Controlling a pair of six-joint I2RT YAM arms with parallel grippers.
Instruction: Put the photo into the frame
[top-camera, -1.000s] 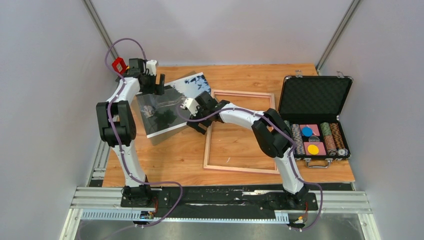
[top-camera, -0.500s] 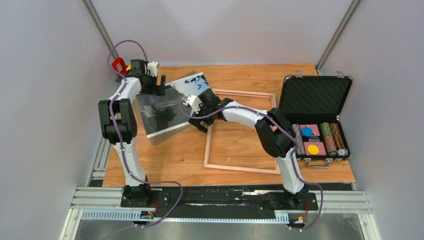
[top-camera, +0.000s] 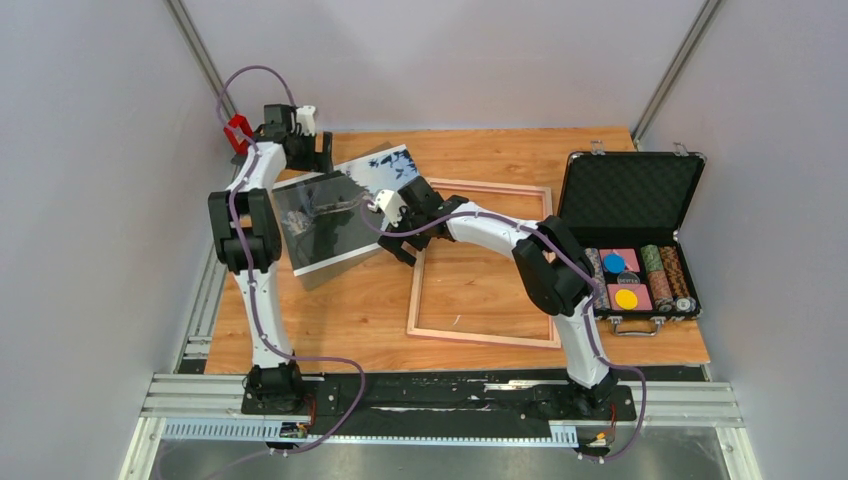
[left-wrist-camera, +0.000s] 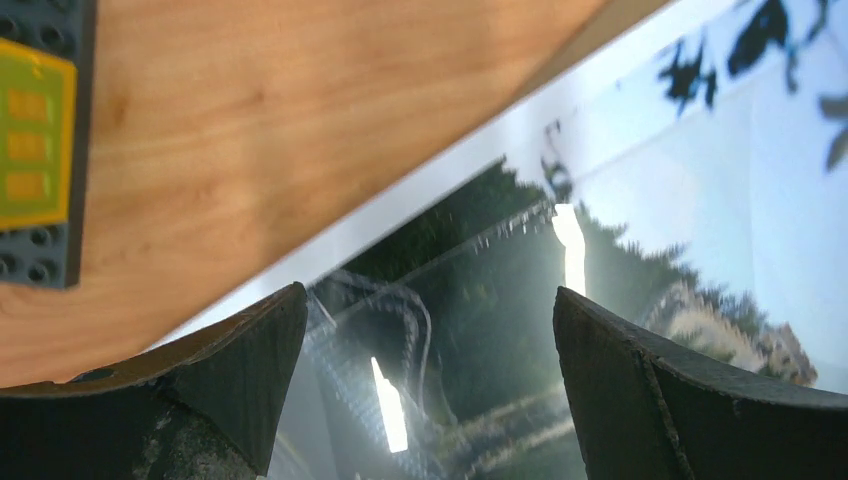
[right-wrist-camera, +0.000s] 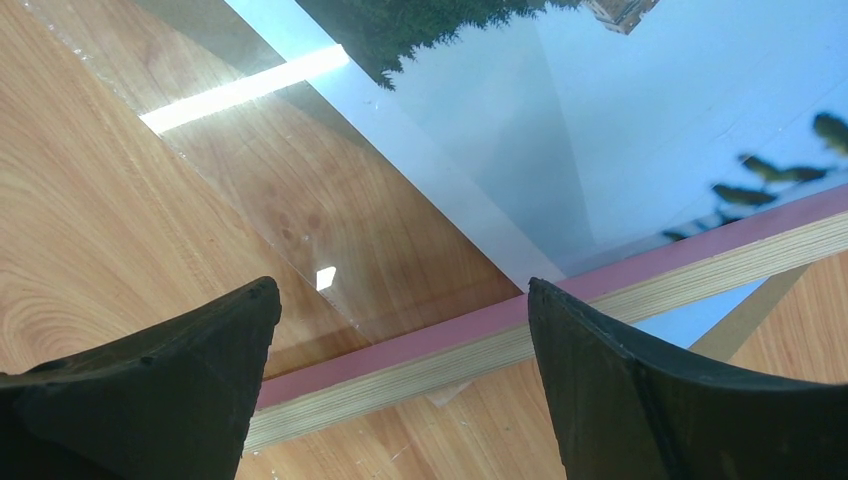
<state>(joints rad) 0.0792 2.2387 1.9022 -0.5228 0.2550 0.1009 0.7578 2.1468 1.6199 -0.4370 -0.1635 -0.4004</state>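
Photo (top-camera: 335, 215) lies flat on table (top-camera: 340, 310), left of frame (top-camera: 482, 338), right corner at frame's far-left corner. Right gripper (right-wrist-camera: 400, 290) above that corner, fingers spread, empty. Left gripper (left-wrist-camera: 430, 295) over photo's far edge, fingers spread.

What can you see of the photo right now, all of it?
The photo is a large glossy print: dark green hills, a pale wall, blue sky with dark foliage, thin white border. It lies flat and skewed on the table, left of the frame. Its near right corner seems to run under the frame's pink rail, and a clear sheet appears to cover part of it. The open left gripper and open right gripper hover over it; neither grips it.
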